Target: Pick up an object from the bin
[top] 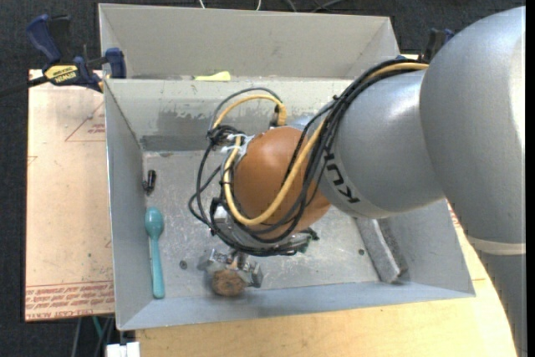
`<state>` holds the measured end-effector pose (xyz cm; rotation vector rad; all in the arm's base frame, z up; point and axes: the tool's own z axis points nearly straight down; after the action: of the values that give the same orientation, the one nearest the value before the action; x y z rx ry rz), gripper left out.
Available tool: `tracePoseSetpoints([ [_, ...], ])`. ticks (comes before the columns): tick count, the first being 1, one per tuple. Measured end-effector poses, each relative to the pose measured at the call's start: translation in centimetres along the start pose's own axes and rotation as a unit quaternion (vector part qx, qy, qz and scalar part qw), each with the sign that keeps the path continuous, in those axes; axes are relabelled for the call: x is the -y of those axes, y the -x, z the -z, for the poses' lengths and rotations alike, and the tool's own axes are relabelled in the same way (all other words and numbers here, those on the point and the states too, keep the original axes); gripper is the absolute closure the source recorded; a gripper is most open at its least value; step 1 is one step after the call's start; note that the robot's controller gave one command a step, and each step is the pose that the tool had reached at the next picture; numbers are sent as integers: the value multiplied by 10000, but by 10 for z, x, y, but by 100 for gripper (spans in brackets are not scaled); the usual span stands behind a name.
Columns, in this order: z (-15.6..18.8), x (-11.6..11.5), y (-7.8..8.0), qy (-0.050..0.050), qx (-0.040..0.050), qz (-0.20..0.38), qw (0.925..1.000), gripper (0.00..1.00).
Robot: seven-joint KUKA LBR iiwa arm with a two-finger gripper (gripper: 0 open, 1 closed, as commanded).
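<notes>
My gripper (227, 267) is low over the bin floor near the front wall, mostly hidden under the orange cover and cables. Right beneath its tips lies a small brown round lump (226, 283), and the metal fingers stand on either side of its top. A teal plastic spoon (155, 251) lies along the left wall, bowl toward the back, well left of the gripper. A small black piece (150, 180) rests near the left wall further back.
A grey flat bar (383, 251) lies on the floor at the right, beside the arm. A tiny dark speck (183, 266) sits between the spoon and the gripper. The arm covers the bin's middle and right.
</notes>
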<state>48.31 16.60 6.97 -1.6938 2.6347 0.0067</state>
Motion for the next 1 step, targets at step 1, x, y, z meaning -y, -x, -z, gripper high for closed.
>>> tracePoseSetpoints([
  [1,12,-1,0,16,-9,-7,10000,100],
])
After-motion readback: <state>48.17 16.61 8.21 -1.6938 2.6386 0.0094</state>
